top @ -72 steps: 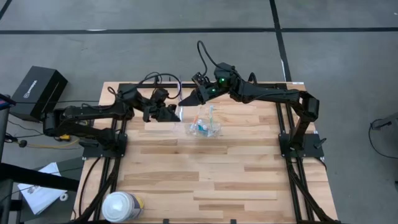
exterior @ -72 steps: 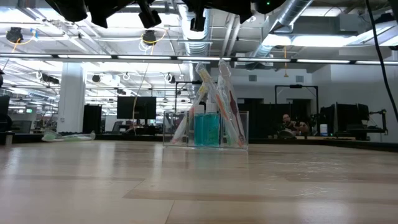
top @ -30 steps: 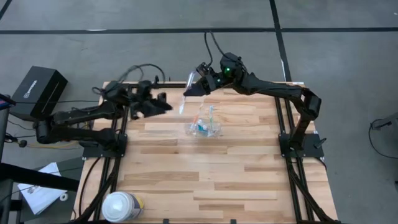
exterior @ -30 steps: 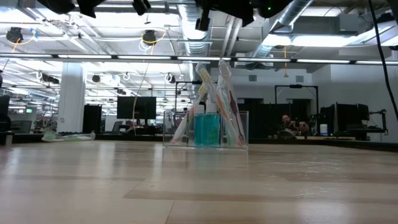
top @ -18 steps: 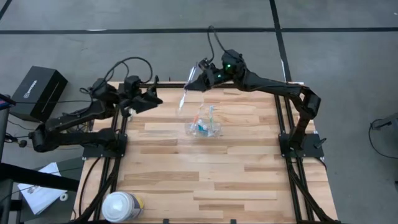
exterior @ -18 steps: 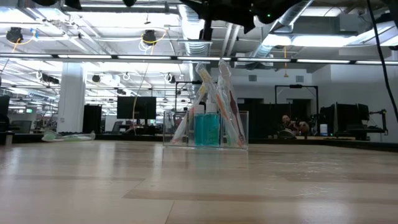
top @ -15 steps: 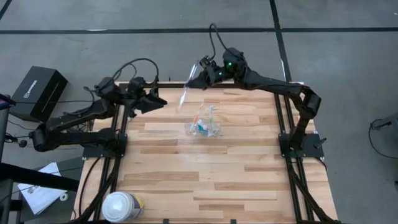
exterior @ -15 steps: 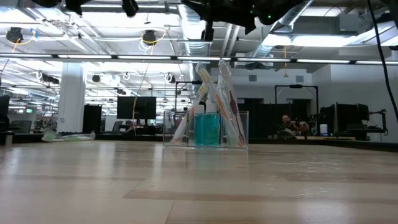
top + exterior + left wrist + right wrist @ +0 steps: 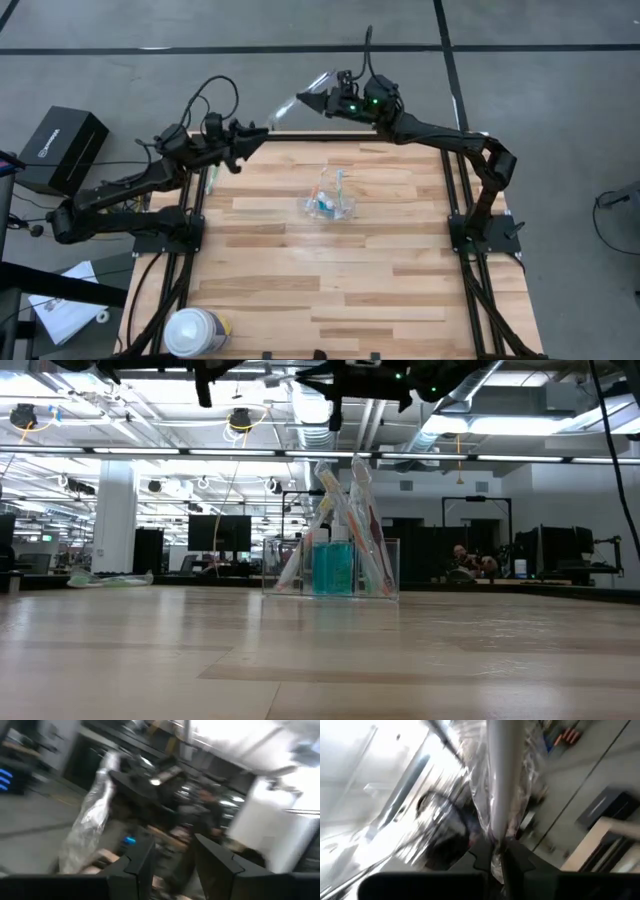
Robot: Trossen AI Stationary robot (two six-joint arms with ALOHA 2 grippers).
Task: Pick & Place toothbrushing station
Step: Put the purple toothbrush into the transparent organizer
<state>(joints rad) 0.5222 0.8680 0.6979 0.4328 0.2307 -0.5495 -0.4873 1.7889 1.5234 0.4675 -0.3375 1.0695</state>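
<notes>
A small clear cup [image 9: 328, 206] stands on the table's far middle and holds several toothbrushes and bottles of blue-green liquid; it also shows in the low view [image 9: 330, 568]. My right gripper [image 9: 303, 99] is high above the table's far edge, shut on a toothbrush in a clear wrapper [image 9: 285, 104]. My left gripper [image 9: 264, 131] is open and empty, just left of it at the far left corner; its wrist view [image 9: 174, 865] looks at the wrapped toothbrush [image 9: 92, 820]. A greenish toothbrush [image 9: 212, 181] lies flat by the table's left edge. My right gripper pinches the wrapped toothbrush near its middle [image 9: 496, 842] between its two fingers. The white handle [image 9: 502, 780] and the crinkled wrapper stick out forward past the fingertips. The toothbrush is lifted clear, lying nearly level and pointing toward the left arm.
A big white canister [image 9: 197, 332] stands at the table's near left corner. A black box [image 9: 62, 148] sits on the floor left of the table. Cables loop above both arms at the far edge. The bare wooden top [image 9: 350, 280] spreads toward the near edge.
My right gripper has gone up and toward the far edge with the wrapped toothbrush, which has swung from hanging down to nearly level, pointing left. My left gripper has drawn back toward the far left corner and risen.
</notes>
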